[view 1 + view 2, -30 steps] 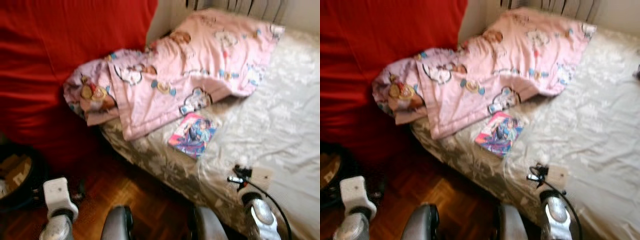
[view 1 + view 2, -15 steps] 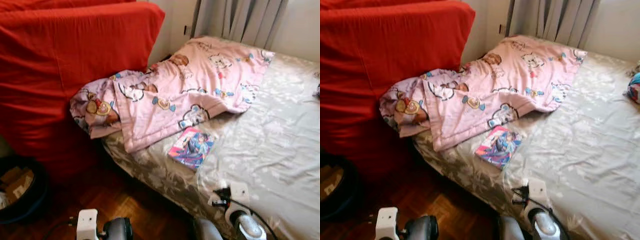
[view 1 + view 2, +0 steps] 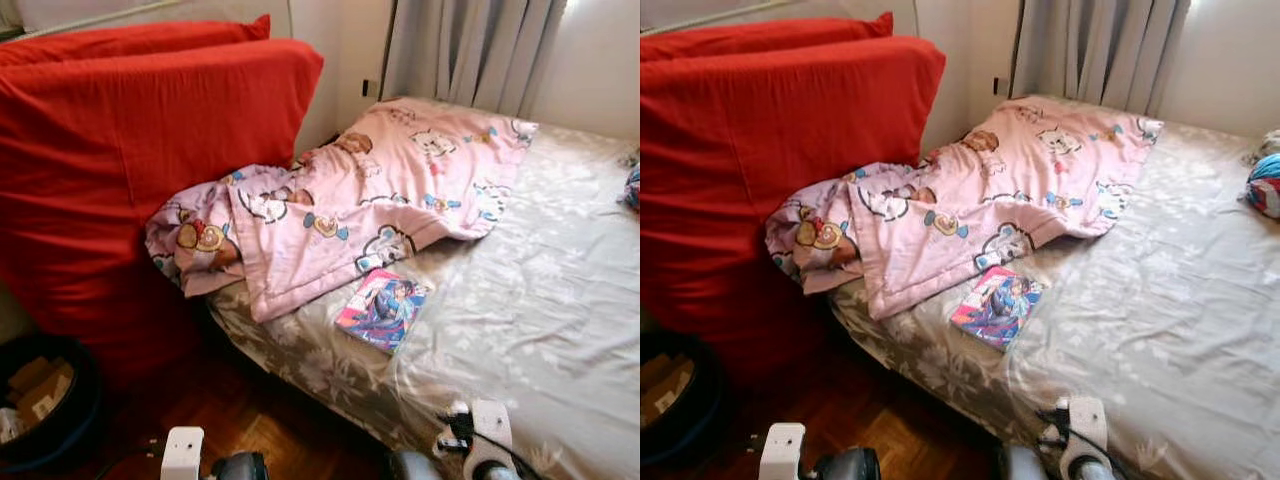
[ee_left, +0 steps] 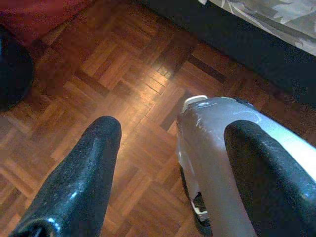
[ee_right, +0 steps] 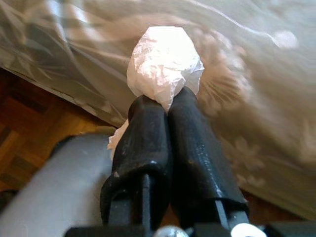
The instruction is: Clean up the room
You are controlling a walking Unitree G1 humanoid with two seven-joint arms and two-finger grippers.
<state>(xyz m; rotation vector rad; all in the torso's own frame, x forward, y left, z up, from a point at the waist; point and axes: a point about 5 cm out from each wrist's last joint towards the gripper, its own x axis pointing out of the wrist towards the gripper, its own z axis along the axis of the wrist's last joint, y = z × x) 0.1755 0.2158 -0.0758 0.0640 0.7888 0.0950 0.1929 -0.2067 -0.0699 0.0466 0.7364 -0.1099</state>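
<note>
Crumpled tissue (image 5: 164, 61) pinched in the closed right jaws (image 5: 165, 106) by the bed (image 3: 560, 300) edge; bin (image 3: 45, 400) lies at 9 o'clock, nearer the open, empty left jaws (image 4: 173, 143).

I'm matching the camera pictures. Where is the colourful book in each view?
Left eye view: book on the near edge of the bed, beside the pink blanket.
Right eye view: book there too, near centre.
Left wrist view: faces the parquet floor.
Right wrist view: faces a white wad and the bedsheet.
Shared landmark: pink blanket.
</note>
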